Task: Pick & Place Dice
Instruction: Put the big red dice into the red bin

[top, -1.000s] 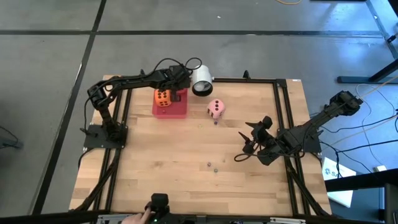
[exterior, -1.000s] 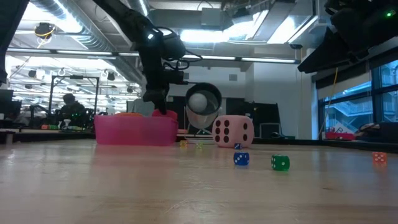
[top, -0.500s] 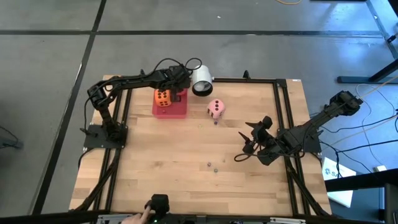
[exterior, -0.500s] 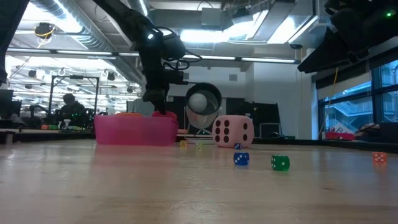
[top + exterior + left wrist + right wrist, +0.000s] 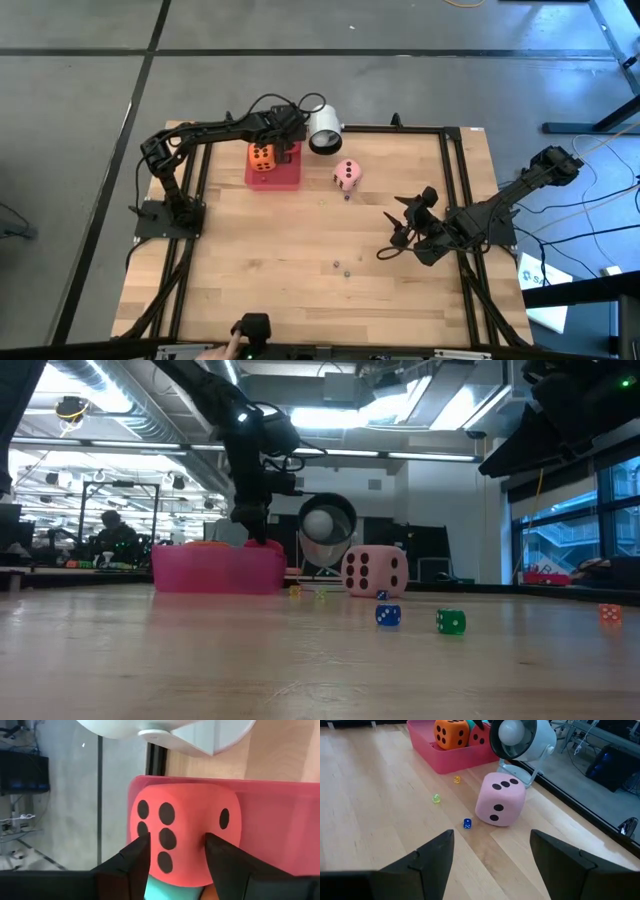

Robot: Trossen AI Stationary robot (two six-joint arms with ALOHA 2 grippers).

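A pink tray (image 5: 285,181) stands at the table's far side. In it lie an orange die (image 5: 262,157) and a red die (image 5: 185,835). The red die rests partly on a green die (image 5: 170,888). My left gripper (image 5: 175,845) hangs open just over the red die, one finger on each side of its several-pip face; touch does not show. A pink die (image 5: 347,174) sits on the table right of the tray. My right gripper (image 5: 402,225) waits open at the table's right, facing the pink die (image 5: 500,800).
A white lamp stands on its base at the far edge, between the tray and the pink die. Tiny dice lie on the wood: blue (image 5: 467,823), yellow-green (image 5: 436,798) and orange (image 5: 456,779). Bare wood fills the near half.
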